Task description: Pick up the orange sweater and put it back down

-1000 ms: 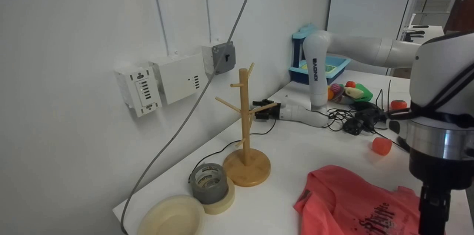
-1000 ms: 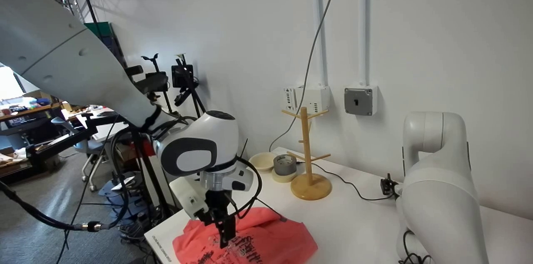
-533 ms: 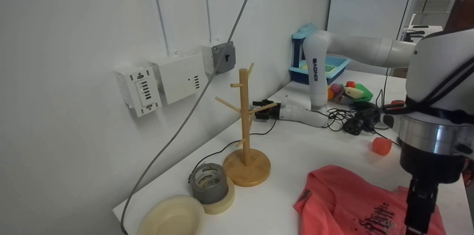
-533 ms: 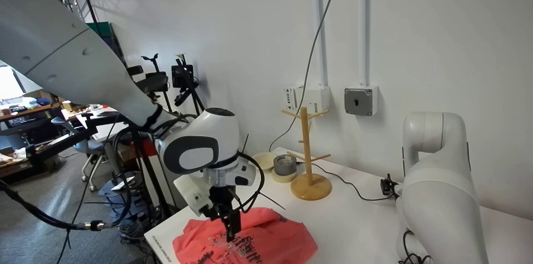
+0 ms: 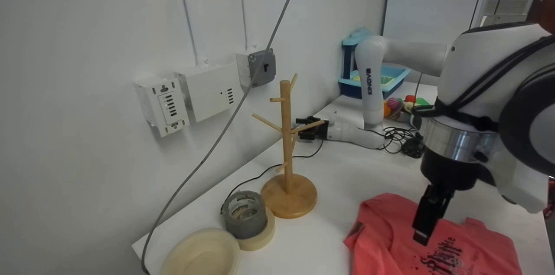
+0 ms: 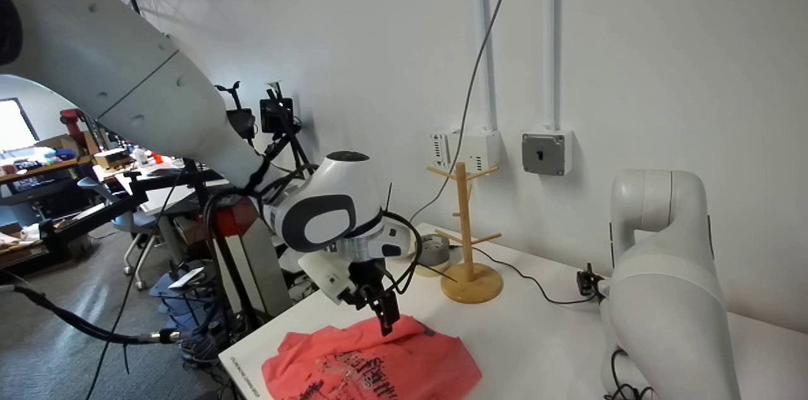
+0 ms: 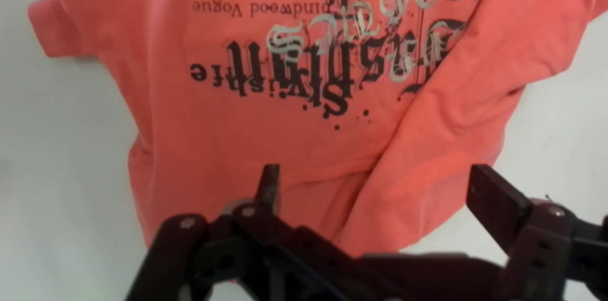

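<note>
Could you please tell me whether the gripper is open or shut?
Open: in the wrist view, the gripper has its fingers wide apart, with the orange sweater showing through the gap between them.

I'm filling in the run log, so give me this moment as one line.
orange sweater: rumpled on white table, ungripped | gripper: open, above sweater | wooden mug tree: upright on table

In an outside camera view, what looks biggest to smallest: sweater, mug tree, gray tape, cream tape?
In an exterior view, by space filled:
1. orange sweater
2. wooden mug tree, tall but thin
3. gray tape roll and cream tape roll: unsure, gray hides part of cream
</note>
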Tool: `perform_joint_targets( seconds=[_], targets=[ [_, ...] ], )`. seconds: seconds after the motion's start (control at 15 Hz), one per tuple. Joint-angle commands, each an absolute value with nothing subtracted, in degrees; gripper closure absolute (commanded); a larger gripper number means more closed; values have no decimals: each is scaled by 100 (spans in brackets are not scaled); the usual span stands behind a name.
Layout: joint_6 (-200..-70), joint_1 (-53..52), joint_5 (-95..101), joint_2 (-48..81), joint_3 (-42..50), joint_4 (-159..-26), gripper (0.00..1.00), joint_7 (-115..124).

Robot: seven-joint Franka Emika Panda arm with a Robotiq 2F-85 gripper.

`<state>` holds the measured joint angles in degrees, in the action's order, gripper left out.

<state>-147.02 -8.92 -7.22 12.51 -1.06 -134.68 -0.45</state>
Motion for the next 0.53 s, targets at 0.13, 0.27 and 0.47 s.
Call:
perform_joint_targets(
  seconds=[0.13, 0.27, 0.47],
  targets=[
    [-14859, -769, -687, 2115, -300, -12652, 0, 225],
    [-14879, -795, -686, 2359, -345, -12430, 0, 283],
    [-14910, -833, -606, 2691, -373, -12135, 0, 322]
  ],
)
